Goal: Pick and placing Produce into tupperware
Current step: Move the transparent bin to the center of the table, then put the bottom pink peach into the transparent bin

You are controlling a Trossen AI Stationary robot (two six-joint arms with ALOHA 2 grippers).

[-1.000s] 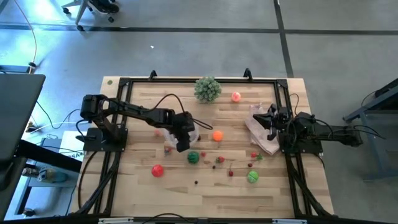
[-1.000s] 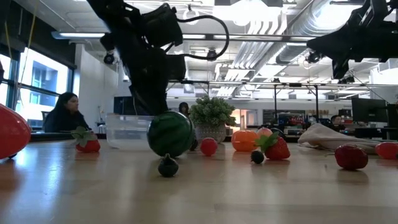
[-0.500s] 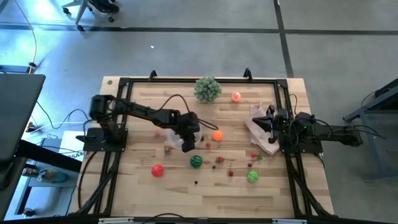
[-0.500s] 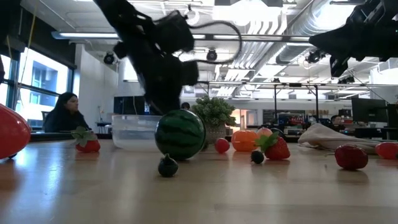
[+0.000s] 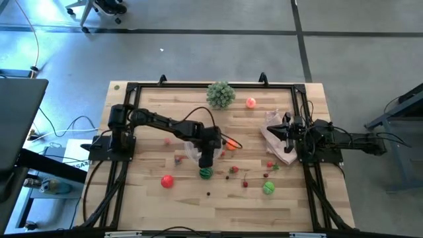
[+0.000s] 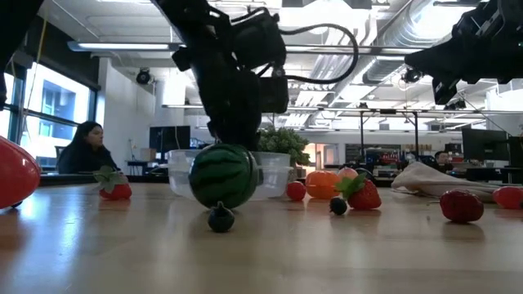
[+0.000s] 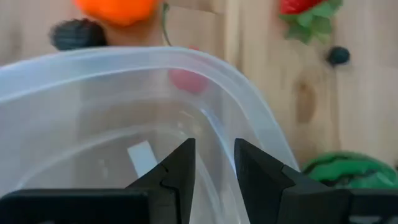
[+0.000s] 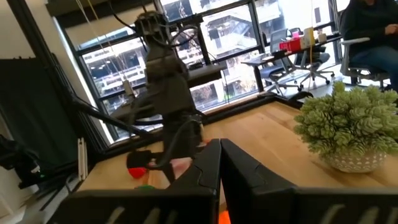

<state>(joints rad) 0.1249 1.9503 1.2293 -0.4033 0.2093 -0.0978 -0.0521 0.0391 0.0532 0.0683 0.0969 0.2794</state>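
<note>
Left wrist view: left gripper [image 7: 211, 165] part open at wall of clear rounded-square plastic tupperware [image 7: 93, 93], at mid-table just beside striped green watermelon ball [image 7: 351, 171]. Orange ball [image 7: 115, 7] past the far rim. Right gripper [image 5: 285, 132] closed, empty, above pinkish-white plastic bag [image 5: 276, 142].

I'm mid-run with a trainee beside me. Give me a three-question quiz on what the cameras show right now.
1. True or false: the left hand grips the wall of the tupperware.
2. Multiple choice: what lies right beside the tupperware in the low view? A) striped green ball B) banana C) bushy green plant
3. Fill in: the right hand waits, shut, over the ____ at the table's right side.

Key: 1 false, with both fingers on the inner side of the wall. 2 A. 3 pinkish-white plastic bag.
</note>
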